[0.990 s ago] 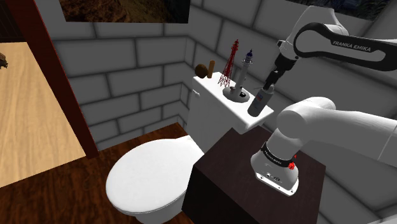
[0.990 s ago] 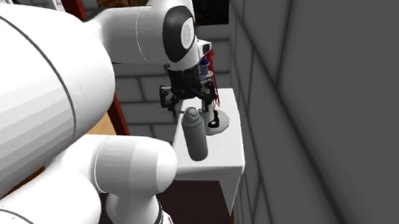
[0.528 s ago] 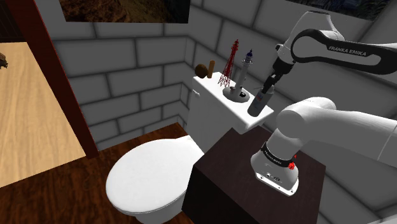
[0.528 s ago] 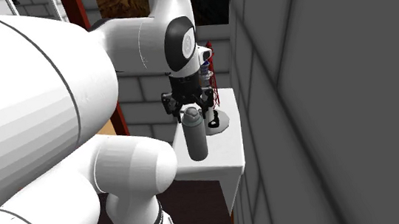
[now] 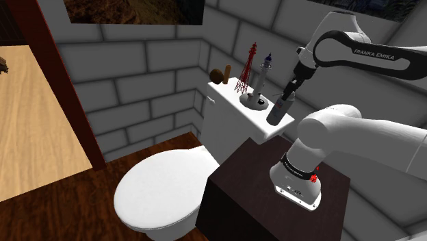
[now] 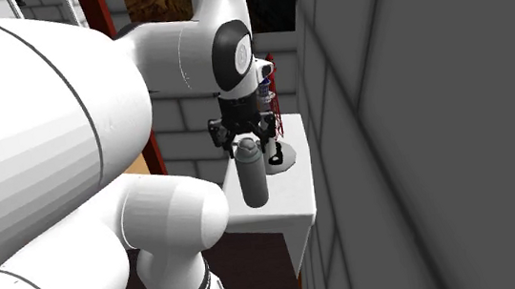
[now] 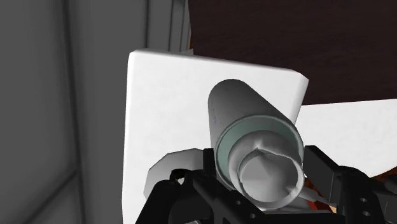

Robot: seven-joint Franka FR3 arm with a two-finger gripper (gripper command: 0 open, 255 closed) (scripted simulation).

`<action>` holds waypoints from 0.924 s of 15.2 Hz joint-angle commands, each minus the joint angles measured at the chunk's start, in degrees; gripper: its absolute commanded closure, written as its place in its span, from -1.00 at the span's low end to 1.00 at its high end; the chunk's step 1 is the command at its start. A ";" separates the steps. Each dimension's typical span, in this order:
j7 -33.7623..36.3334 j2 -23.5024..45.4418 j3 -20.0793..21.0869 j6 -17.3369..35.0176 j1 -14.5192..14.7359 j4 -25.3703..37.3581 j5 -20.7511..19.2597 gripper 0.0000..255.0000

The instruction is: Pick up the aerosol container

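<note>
Shoulder view: grey aerosol can [image 5: 276, 109] stands upright on the white toilet tank lid [image 5: 229, 91], at the end nearest the dark stand [image 5: 274, 185]. A lighthouse figure [image 5: 263, 77] and a red tower model [image 5: 246, 68] stand just beside it. Gripper [image 5: 287, 92] sits down over the can's top. No visible change from 0.5 s ago; 1.0 s ago it was higher, clear of the cap.

Second exterior view: gripper [image 6: 247, 149] is at cap level and the can [image 6: 253, 177] is upright near the lid's [image 6: 293, 188] front edge. Same pose as 0.5 s ago.

Wrist view: the can's cap end [image 7: 257, 168] sits centred in the gripper. Can't tell if it's clamped or just straddling.
</note>
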 commanded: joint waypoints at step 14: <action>-0.10 1.41 4.23 -9.80 2.74 11.35 4.44 1.00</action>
